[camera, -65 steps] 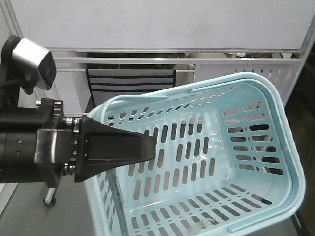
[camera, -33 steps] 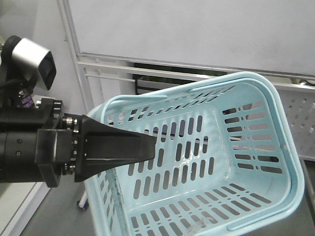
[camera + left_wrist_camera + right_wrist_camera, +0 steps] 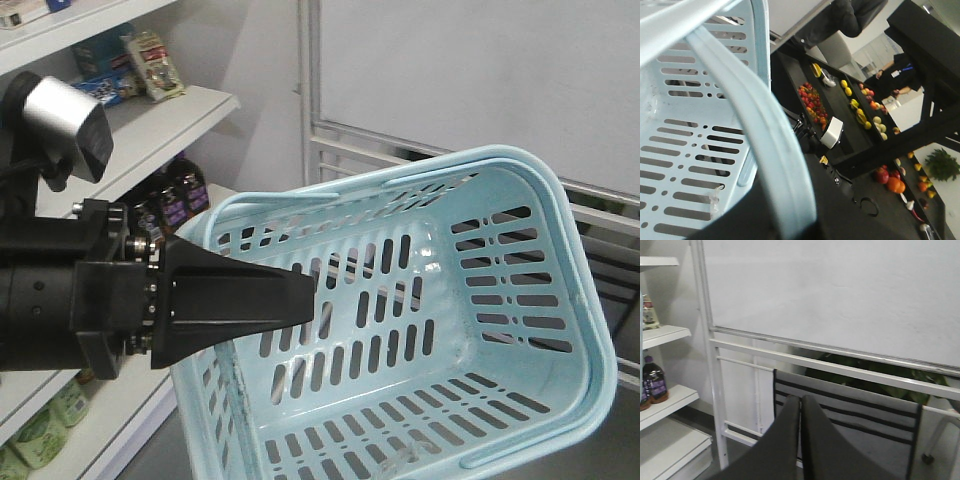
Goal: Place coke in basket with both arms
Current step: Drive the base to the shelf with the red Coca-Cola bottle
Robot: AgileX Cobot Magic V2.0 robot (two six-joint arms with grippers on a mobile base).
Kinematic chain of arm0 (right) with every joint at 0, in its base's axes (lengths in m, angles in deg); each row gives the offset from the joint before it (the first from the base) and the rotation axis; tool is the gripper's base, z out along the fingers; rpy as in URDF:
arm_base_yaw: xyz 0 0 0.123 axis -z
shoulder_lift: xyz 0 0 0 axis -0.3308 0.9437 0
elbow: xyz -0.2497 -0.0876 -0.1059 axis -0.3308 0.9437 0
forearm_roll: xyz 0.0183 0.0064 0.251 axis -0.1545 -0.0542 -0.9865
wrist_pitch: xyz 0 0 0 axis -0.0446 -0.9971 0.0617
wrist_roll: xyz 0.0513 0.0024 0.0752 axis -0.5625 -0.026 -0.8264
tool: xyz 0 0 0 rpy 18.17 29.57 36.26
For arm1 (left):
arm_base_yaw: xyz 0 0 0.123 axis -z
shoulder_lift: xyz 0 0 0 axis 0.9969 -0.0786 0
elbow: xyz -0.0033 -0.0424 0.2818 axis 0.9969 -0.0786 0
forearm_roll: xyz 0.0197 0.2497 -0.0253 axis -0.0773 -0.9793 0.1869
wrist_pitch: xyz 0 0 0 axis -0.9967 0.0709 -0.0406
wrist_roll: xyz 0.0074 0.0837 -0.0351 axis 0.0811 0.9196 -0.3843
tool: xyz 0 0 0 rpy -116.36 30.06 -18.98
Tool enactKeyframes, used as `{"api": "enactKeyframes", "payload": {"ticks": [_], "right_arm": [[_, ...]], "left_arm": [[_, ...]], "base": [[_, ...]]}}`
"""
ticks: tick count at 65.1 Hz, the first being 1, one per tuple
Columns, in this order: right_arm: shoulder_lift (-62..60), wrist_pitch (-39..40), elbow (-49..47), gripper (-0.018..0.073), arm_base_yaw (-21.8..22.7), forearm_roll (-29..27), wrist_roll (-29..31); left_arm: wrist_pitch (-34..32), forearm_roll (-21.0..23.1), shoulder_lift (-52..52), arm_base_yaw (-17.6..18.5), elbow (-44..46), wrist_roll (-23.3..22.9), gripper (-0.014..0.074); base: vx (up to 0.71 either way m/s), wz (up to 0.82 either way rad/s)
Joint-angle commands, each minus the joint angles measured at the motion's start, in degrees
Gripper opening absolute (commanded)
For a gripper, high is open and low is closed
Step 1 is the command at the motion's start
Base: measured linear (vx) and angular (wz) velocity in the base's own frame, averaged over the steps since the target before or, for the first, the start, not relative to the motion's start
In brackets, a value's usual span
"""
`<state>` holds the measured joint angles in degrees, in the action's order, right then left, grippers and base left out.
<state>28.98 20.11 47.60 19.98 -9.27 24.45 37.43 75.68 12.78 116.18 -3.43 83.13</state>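
We see the light blue basket (image 3: 596,350) tilted, its near rim at the tip of the left tool (image 3: 308,297); that tool grips it. The right tool (image 3: 800,399), apart, is pressed closed on nothing.

white shelves (image 3: 150,130) | purple-labelled bottles (image 3: 182,195) on shelf | packets (image 3: 150,65) above | whiteboard (image 3: 470,80) | fruit display (image 3: 812,102)
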Motion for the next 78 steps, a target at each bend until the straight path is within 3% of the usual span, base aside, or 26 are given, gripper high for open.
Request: {"api": "enactKeyframes", "payload": {"ticks": [1,78], "right_arm": [[-0.75,4.22,0.42,-0.0005,0.39,0.44,0.40],[-0.75,4.22,0.42,-0.0005,0.39,0.44,0.40]], "left_arm": [[-0.81,4.68,1.37,0.02,1.62,0.53,-0.0006],[-0.79,4.68,1.37,0.02,1.62,0.53,-0.0006]], "base": [[0.14,0.56],[0.10,0.53]]}}
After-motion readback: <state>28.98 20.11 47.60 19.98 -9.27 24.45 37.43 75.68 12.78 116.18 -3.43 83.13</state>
